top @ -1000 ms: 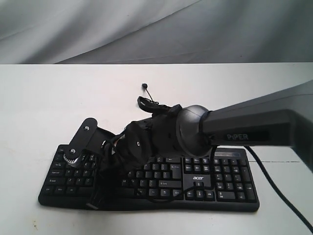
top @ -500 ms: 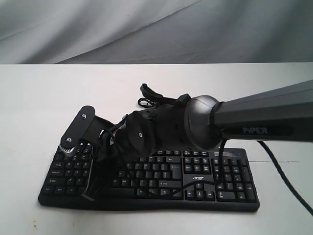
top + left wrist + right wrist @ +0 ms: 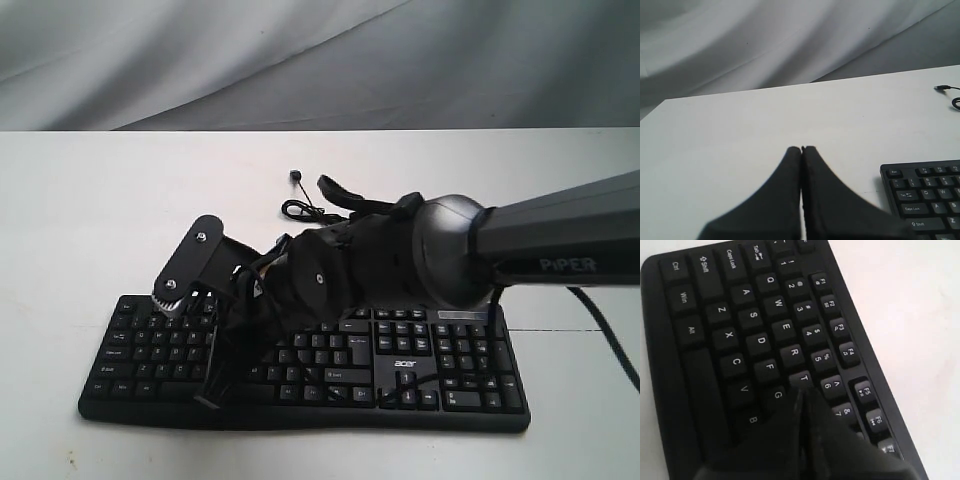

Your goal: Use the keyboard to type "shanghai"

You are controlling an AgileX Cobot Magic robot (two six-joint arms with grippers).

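Right hand [image 3: 802, 390] held pinched together over keyboard [image 3: 450, 370] near T and G, its middle hidden by right arm [image 3: 560, 235], left hand [image 3: 801, 149] likewise closed, cable [image 3: 298, 211] looped behind on worktop [image 3: 90, 200]

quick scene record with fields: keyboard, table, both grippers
keyboard: black, full-size, acer logo, lying flat on the table
table: white
right gripper: jaws shut, tip over the letter keys by T and G; contact unclear
left gripper: jaws shut, off the keyboard, over the table near its Esc corner
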